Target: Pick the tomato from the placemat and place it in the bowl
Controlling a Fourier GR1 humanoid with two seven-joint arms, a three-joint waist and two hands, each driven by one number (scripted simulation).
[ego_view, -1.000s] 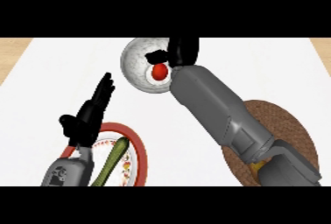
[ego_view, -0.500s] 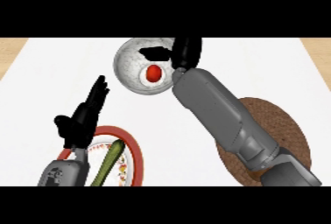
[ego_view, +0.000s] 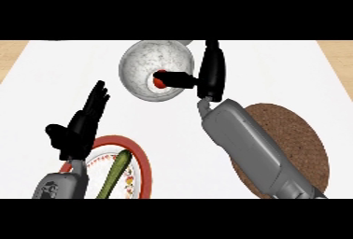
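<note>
A small red tomato [ego_view: 159, 84] lies inside the speckled white bowl [ego_view: 148, 58] at the back of the counter. My right hand [ego_view: 212, 74] is at the bowl's right rim, fingers straight and pointing away from me. Its thumb [ego_view: 180, 79] stretches left over the bowl, and the thumb tip covers the tomato's upper right side. The round brown placemat [ego_view: 303, 140] lies at the right, partly hidden by my right forearm, with nothing showing on it. My left hand [ego_view: 81, 125] stands open at the left, fingers up, resting.
A red-rimmed plate [ego_view: 141, 161] with a long green vegetable [ego_view: 114, 173] on it sits at the lower left, just under my left wrist. Wooden floor shows past the white counter's far corners.
The right hand's fingers have straightened and its thumb has stretched out over the tomato, which has stayed in about the same spot in the bowl. The left hand has moved a little to the left.
</note>
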